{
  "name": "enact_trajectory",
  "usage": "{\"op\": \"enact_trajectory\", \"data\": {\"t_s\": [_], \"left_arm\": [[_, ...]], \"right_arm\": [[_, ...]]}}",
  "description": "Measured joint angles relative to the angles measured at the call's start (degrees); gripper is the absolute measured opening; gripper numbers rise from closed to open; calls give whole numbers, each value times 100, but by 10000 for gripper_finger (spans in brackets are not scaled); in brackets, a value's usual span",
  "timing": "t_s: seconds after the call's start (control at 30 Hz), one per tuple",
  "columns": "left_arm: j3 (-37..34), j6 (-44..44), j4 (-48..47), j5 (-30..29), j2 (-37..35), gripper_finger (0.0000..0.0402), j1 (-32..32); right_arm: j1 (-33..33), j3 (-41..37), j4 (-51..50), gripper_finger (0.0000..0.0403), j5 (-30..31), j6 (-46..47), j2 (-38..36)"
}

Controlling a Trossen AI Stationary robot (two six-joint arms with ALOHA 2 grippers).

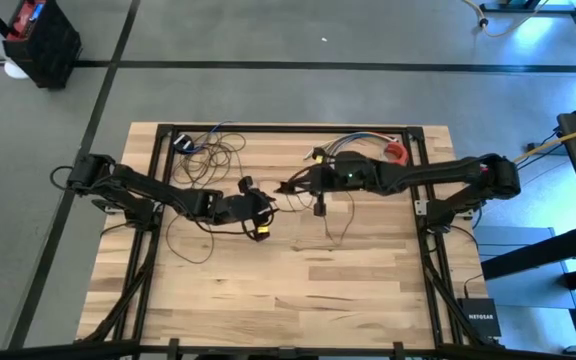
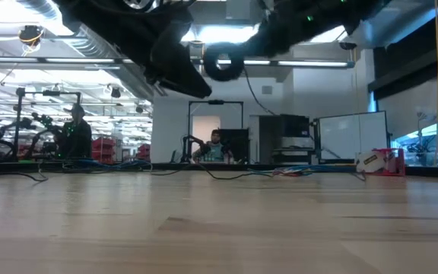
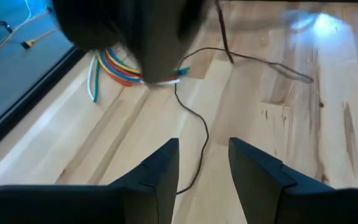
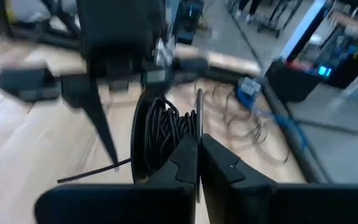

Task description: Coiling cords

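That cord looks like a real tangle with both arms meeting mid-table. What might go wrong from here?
Three possible risks:
1. The right tool is shut on the thin rim of the cord's spool; its hold looks narrow, so the spool might slip out.
2. The left tool stands open with a strand running between its fingers; closing could pinch or snag it.
3. Loose loops near the multicoloured wires could catch on them.

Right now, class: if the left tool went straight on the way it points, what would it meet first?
Probably the thin dark cord trailing ahead between the left tool's open fingers; beyond it looms the right arm's blurred dark bulk, though depth is unclear.
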Motion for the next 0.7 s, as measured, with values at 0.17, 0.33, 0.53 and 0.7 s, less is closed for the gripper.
{"op": "enact_trajectory", "data": {"t_s": [0.17,0.33,0.53,0.7], "left_arm": [[2,-5,-3,42,26,146,42],[2,57,209,50,26,197,184],[48,530,244,50,-349,231,208],[55,1261,851,6,-726,233,164]], "right_arm": [[4,560,46,11,25,-421,-25],[4,992,299,5,68,-615,-122],[6,867,792,4,173,-659,-642],[19,-393,2510,3,501,-534,-1357]]}}
